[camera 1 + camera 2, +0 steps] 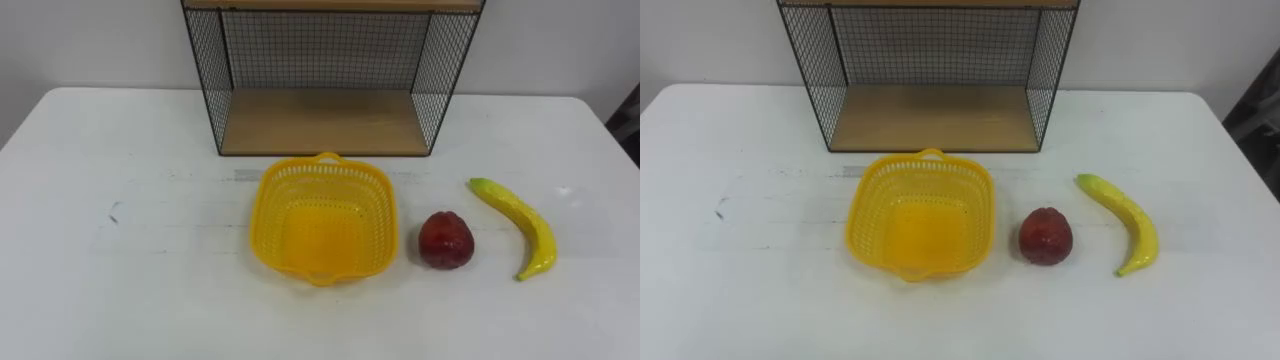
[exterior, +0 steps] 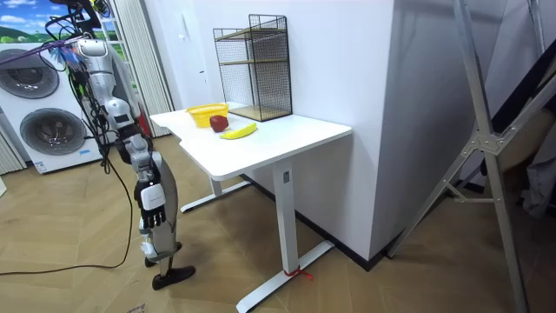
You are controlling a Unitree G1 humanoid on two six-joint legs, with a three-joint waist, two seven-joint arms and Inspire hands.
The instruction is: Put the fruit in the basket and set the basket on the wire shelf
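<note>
While hanging low beside the body, right hand: below the table edge, well apart from the fruit; nothing seen in it; fully open.
Basket: empty, mid-table, at 6 o'clock from the wire shelf, just clear of it.
Red fruit: at 3 o'clock from the basket, just beside its rim, not touching.
Banana: at 3 o'clock from the red fruit, apart; long axis about 11 to 5 o'clock, greenish end far.
Nearer arm, judged: right.
Carry direction, judged: toward 9 o'clock, into the basket.
</note>
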